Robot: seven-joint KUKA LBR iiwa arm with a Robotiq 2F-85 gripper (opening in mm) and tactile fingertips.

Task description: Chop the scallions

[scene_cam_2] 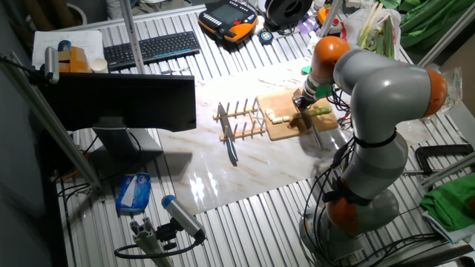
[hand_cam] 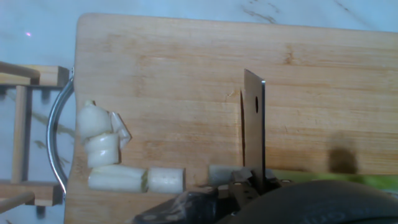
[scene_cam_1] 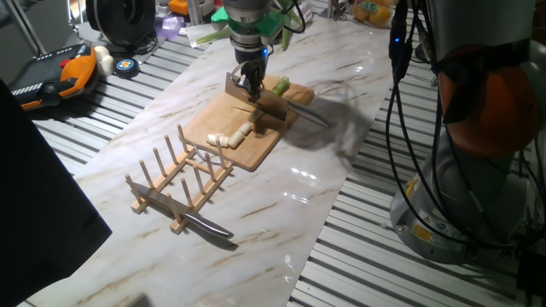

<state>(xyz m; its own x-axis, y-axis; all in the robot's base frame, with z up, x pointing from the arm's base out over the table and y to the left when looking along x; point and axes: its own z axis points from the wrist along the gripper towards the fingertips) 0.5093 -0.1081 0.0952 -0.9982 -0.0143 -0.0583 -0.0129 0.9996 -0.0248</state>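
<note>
The scallions lie on a wooden cutting board (scene_cam_1: pixel 256 136). Short white cut pieces (scene_cam_1: pixel 230 135) (hand_cam: pixel 102 152) cluster near the board's handle end. The uncut pale-green stalk (scene_cam_1: pixel 280 85) (scene_cam_2: pixel 323 110) lies under my hand, and only a strip of it (hand_cam: pixel 373 181) shows in the hand view. My gripper (scene_cam_1: pixel 251 83) (scene_cam_2: pixel 303 100) is shut on a steel cleaver (scene_cam_1: pixel 260 101), whose blade (hand_cam: pixel 254 130) is held edge-down just above the board. The blade sits between the cut pieces and the remaining stalk. One cut piece (hand_cam: pixel 166 179) lies just left of the blade.
A wooden dish rack (scene_cam_1: pixel 181 177) (scene_cam_2: pixel 241 119) stands on the marble top next to the board. A second knife (scene_cam_1: pixel 209 227) (scene_cam_2: pixel 231 147) lies across the rack. A bundle of leafy greens (scene_cam_2: pixel 378 30), a pendant (scene_cam_1: pixel 60 72) and clutter sit at the table's far end.
</note>
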